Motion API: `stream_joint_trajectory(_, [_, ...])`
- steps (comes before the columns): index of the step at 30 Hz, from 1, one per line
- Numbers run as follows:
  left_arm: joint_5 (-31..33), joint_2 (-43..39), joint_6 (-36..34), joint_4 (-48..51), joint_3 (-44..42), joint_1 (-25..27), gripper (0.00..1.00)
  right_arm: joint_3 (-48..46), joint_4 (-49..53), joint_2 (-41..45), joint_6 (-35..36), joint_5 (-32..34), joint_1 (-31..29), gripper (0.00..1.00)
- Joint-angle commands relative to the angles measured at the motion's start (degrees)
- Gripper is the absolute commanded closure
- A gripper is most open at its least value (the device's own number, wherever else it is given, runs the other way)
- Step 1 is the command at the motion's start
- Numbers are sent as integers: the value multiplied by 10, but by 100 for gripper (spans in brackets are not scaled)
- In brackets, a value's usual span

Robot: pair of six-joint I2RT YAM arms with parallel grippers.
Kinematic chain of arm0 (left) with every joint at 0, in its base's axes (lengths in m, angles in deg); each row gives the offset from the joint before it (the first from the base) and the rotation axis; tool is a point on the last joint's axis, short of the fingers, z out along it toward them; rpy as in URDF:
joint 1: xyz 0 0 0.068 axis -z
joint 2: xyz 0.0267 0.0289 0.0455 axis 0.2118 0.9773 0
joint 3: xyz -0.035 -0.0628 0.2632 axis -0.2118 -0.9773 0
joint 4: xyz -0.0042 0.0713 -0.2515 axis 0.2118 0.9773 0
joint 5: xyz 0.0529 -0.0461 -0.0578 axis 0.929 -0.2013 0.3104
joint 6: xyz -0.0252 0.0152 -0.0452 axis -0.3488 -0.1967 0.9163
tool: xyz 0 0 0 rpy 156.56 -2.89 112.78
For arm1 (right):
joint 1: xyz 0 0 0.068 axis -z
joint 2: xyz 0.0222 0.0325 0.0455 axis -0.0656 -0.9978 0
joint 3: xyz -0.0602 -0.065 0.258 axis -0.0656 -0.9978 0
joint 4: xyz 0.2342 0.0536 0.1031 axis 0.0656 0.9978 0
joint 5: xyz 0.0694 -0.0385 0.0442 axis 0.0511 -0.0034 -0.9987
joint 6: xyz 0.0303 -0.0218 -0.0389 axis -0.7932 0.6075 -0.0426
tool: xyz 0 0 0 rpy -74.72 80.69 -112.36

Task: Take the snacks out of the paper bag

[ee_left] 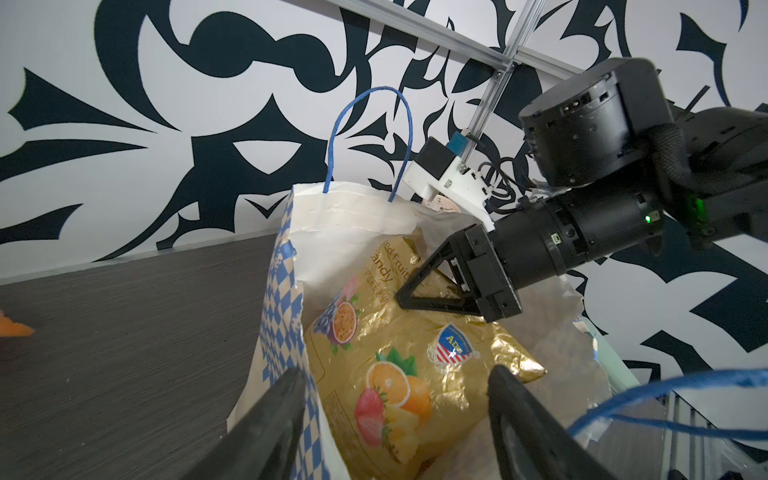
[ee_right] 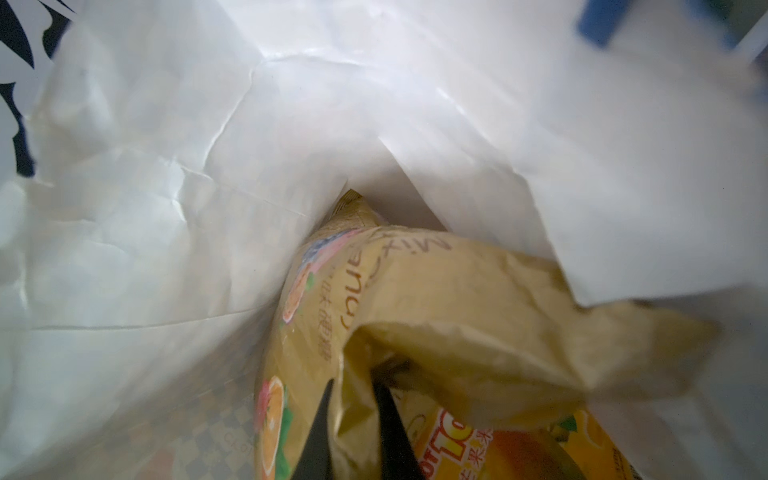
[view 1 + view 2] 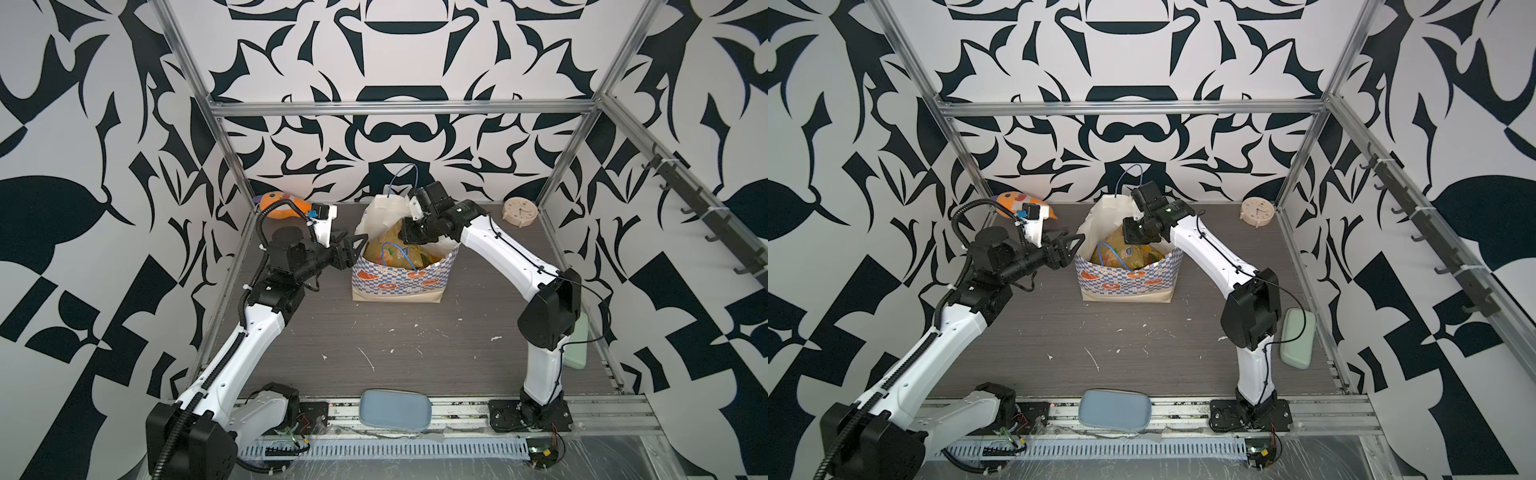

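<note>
right wrist: right tool (image 2: 353, 432) clenched on gold snack pkt (image 2: 457, 299) in paper bag (image 2: 166, 208); left tool (image 1: 399, 432) released.

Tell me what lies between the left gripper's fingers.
The checkered wall of the paper bag and the olive-gold snack packet, shown in the left wrist view.

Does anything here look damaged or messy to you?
Yes. The paper bag has a torn, crumpled rim, and its near wall stands lower than the back. White flecks litter the tabletop in front of it.
</note>
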Motion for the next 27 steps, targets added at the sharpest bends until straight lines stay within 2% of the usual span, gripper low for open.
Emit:
stream_joint_trajectory(1, [10, -6, 0, -16, 12, 2, 28, 15, -51, 13, 0, -36, -2, 100])
stream_joint_trajectory(7, [16, 6, 15, -34, 5, 2, 28, 5, -80, 17, -10, -82, -2, 100])
stream_joint_trajectory(15, [34, -1, 15, -37, 2, 2, 29, -9, -156, 24, -41, -184, 11, 100])
stream_joint_trajectory(21, [53, -11, 17, -32, -7, 1, 29, -30, -239, 19, -104, -272, 32, 100])
stream_joint_trajectory(27, [78, -21, 11, -41, -23, 1, 29, -34, -280, 23, -140, -313, 43, 100])
